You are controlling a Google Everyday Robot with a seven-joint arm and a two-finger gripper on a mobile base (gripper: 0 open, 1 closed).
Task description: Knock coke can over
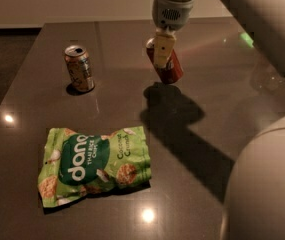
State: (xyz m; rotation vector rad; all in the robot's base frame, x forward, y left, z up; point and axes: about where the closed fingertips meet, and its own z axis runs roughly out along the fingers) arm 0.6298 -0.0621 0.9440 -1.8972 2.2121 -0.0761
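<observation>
The coke can [171,70] is red and stands in the far middle of the dark table [217,114]. It is tilted, with its top leaning to the left and its base still on the table. My gripper [162,49] hangs from the arm at the top of the view. It is right in front of the can's upper part, touches it, and hides the top of the can.
A tan patterned can [79,68] stands upright at the far left. A green snack bag [94,164] lies flat at the near left. My arm's pale body [267,184] fills the lower right corner. The table's left edge runs along the dark floor.
</observation>
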